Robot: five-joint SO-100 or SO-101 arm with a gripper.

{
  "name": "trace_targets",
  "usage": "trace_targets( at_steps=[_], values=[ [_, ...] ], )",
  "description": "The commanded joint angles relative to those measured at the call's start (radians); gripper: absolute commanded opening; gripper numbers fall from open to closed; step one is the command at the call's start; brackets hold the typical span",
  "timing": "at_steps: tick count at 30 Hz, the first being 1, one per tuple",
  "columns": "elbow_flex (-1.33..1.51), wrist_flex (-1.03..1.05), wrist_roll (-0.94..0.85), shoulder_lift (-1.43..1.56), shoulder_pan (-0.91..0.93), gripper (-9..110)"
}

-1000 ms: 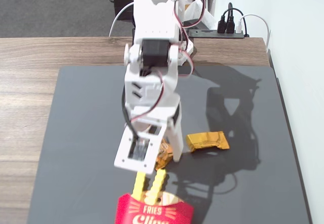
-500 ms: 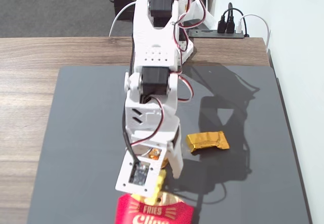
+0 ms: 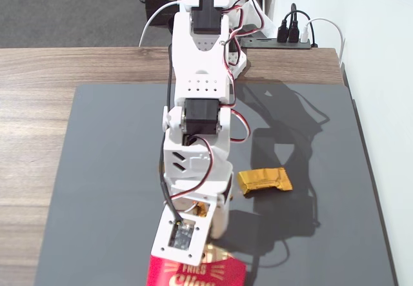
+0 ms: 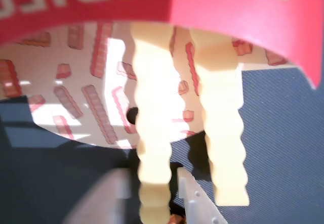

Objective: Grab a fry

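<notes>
Two pale-yellow crinkle-cut fries stick out of a red fry carton [image 4: 228, 6] in the wrist view. The left fry [image 4: 152, 107] runs down between my two fingers. The other fry [image 4: 223, 133] lies just right of it, outside the jaws. My gripper [image 4: 153, 177] straddles the left fry's lower end, with a narrow dark gap on each side, so the jaws look open around it. The left finger [image 4: 109, 198] is blurred; the right finger [image 4: 195, 198] is white plastic. In the fixed view the arm's wrist [image 3: 187, 231] hangs over the carton [image 3: 193, 274] and hides the fingers and fries.
A crumpled gold candy wrapper [image 3: 263, 181] lies on the dark grey mat [image 3: 97, 170] to the right of the arm. The mat sits on a wooden table [image 3: 32, 105]. A black power strip [image 3: 284, 37] with cables lies at the back right by the wall.
</notes>
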Motion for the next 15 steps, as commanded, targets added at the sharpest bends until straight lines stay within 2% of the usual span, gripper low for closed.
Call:
trace_targets(
  at_steps=[1,15],
  values=[
    [-0.035,-0.005,0.006,0.002,-0.015,1],
    [-0.029,0.107,-0.006,0.075,-0.023,1]
  ],
)
